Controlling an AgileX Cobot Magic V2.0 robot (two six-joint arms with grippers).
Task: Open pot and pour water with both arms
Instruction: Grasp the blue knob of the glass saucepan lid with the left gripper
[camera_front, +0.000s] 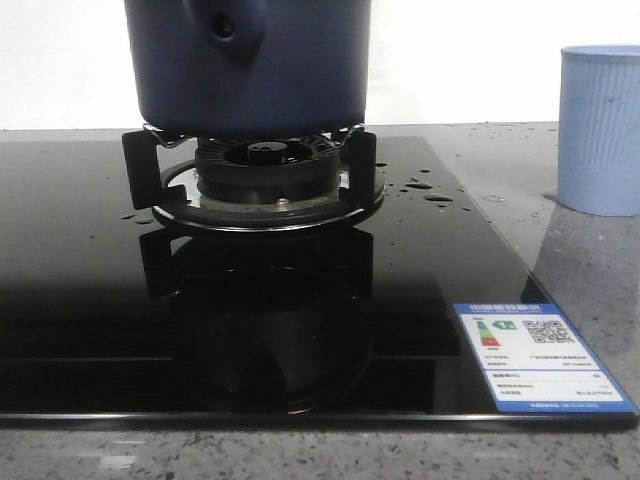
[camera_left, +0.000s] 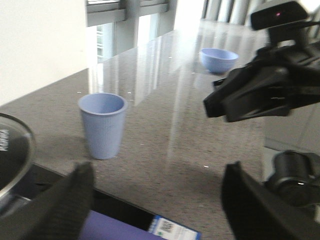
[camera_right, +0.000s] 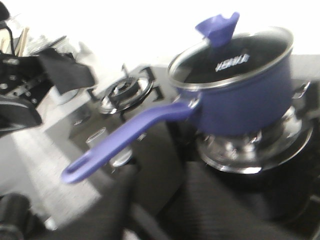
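The navy pot (camera_front: 248, 70) stands on the gas burner (camera_front: 265, 185). In the right wrist view the pot (camera_right: 245, 95) has a glass lid (camera_right: 231, 57) with a blue knob (camera_right: 218, 27), and its long handle (camera_right: 125, 137) points towards the counter. My right gripper (camera_right: 167, 210) is open, below the handle and in front of the pot. My left gripper (camera_left: 160, 210) is open, with the purple handle (camera_left: 115, 231) low between its fingers and the lid's edge (camera_left: 12, 150) beside it. Water drops (camera_front: 425, 190) lie on the black hob.
A pale-blue ribbed cup (camera_front: 600, 130) stands on the grey counter right of the hob and also shows in the left wrist view (camera_left: 102, 125). A blue bowl (camera_left: 218, 59) sits farther off. The right arm (camera_left: 270, 85) hangs over the counter. A second burner (camera_right: 125, 90) lies behind.
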